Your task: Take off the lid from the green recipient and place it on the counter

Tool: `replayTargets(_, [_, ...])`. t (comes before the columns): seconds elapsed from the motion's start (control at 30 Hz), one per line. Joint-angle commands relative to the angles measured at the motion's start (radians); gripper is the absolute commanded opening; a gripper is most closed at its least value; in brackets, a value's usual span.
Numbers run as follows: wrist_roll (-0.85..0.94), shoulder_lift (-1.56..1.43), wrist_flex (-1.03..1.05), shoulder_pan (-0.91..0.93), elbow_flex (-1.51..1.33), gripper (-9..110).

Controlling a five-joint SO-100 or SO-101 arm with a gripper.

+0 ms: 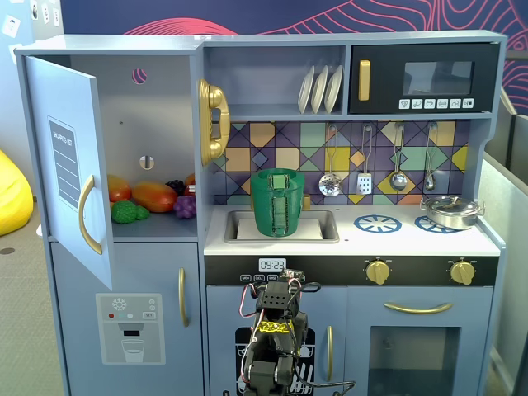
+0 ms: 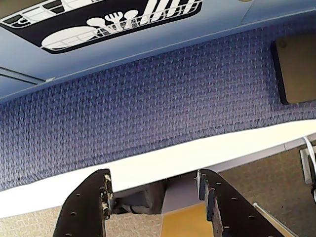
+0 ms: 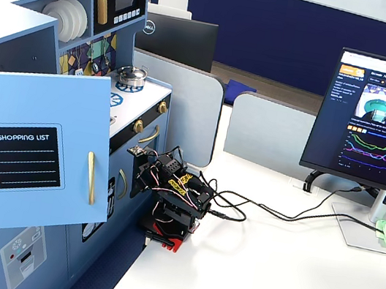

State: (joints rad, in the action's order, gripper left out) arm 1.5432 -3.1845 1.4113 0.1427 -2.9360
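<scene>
Green recipient (image 1: 278,203) stands in sink, well above pincer (image 2: 154,193)

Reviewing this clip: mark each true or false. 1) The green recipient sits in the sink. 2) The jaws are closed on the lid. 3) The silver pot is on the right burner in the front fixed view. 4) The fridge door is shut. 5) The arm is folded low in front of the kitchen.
1) True: the green recipient stands in the sink recess.
2) False: the gripper is open and empty, pointing at the floor.
3) True: the silver pot sits on the right burner.
4) False: the fridge door is swung open, showing toy food.
5) True: the arm is folded below the counter.
</scene>
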Motion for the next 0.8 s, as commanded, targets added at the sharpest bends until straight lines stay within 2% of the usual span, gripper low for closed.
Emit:
replayTargets(0.0, [-0.005, 0.006, 0.121, 0.029, -0.061, 0])
replayTargets(0.43, [0.041, 0.008, 0.115, 0.052, -0.041, 0])
replayTargets(0.57, [0.057, 0.055, 0.017, 0.087, 0.184, 0])
replayTargets(0.63, [0.160, 0.124, -0.067, 0.117, 0.348, 0])
replayTargets(0.77, [0.138, 0.256, -0.233, 0.078, 0.666, 0])
